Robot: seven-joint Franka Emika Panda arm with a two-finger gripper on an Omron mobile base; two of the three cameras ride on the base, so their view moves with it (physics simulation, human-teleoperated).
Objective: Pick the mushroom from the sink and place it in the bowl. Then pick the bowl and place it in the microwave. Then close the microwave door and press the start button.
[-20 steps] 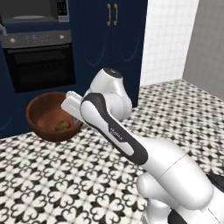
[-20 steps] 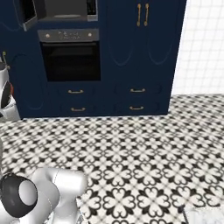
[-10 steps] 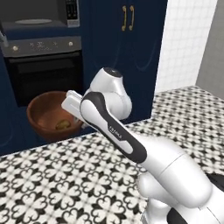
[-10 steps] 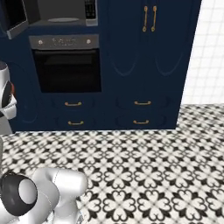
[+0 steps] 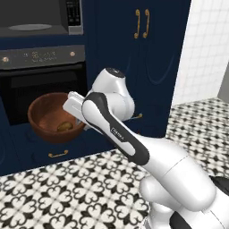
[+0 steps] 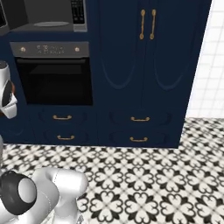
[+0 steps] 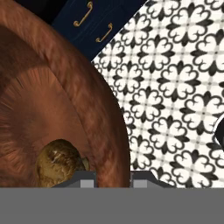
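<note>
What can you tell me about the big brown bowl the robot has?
The round, deep, reddish-brown wooden bowl has a glossy, grained inside. It hangs in the air in front of the dark oven, tilted so its opening faces the camera, below the open microwave. The robot's fingers are shut on its rim, one inside and one outside. A small tan-brown mushroom lies inside, low against the wall, close to the fingers.

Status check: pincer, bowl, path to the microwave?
Pincer shut on bowl rim. Mushroom inside bowl. Microwave open above oven, nothing between.
</note>
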